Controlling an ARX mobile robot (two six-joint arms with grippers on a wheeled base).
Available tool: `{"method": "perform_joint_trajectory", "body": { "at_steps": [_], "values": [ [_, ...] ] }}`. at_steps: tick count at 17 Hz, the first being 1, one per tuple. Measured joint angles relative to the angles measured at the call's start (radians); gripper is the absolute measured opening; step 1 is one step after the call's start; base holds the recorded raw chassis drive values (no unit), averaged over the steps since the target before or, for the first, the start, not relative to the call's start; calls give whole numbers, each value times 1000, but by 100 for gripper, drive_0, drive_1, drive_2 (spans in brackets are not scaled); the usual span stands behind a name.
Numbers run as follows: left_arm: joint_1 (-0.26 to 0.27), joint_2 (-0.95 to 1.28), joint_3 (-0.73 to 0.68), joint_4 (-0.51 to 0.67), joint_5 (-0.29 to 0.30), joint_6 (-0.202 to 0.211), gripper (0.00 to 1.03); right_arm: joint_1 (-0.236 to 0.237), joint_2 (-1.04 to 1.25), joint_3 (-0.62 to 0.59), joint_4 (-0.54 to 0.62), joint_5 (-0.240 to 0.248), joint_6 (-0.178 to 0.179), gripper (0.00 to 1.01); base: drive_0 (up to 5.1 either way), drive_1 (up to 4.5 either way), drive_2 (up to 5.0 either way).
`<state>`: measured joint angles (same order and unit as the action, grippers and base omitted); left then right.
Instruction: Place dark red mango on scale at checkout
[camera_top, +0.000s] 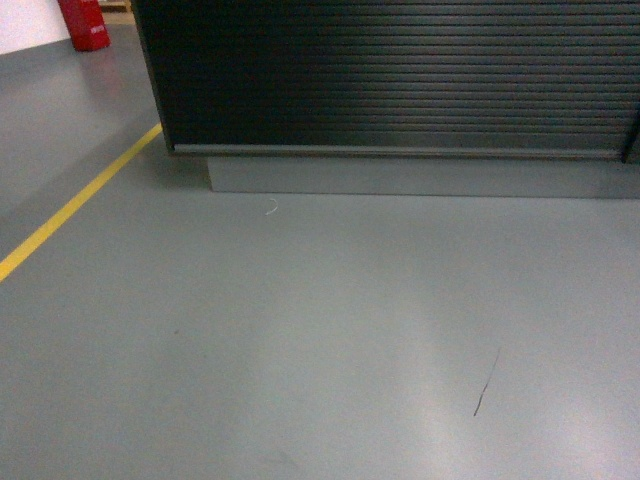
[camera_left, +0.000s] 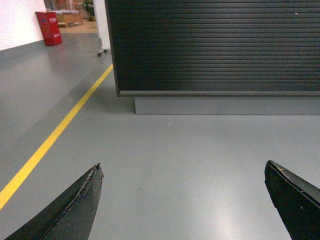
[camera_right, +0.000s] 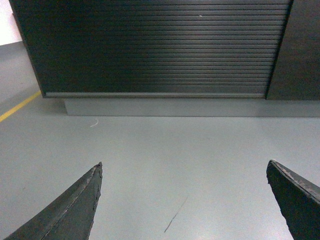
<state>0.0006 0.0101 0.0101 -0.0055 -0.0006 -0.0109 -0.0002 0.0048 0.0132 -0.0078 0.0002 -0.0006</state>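
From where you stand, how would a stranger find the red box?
Start at the dark ribbed checkout counter and follow the yellow floor line away past its left corner. The red box stands against the white wall, the only red thing there.

Black, horizontally ribbed checkout front over a plain grey base; grey floor with yellow line; red bin at eleven o'clock.

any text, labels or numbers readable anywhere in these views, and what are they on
None can be read.
Red box by the far wall: pale marks on its front, too small and blurred to read.
Checkout ribbed front panel: no lettering shows.
Floor: only a yellow line, no words.
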Motion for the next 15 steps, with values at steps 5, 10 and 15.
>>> {"method": "perform_joint_trajectory", "body": {
  "at_steps": [5, 10, 15],
  "values": [
    [0, 0, 0, 3, 0, 0, 98, 0, 0, 0, 6, -1, 0, 98, 1, 434, -433],
    [0, 0, 0, 0, 0, 0, 98, 0, 0, 0, 1, -1, 0, 98, 3, 437, -430],
    [0, 0, 0, 6, 0, 0, 98, 0, 0, 0, 8, 0, 0, 98, 0, 433, -434]
  ]
}}
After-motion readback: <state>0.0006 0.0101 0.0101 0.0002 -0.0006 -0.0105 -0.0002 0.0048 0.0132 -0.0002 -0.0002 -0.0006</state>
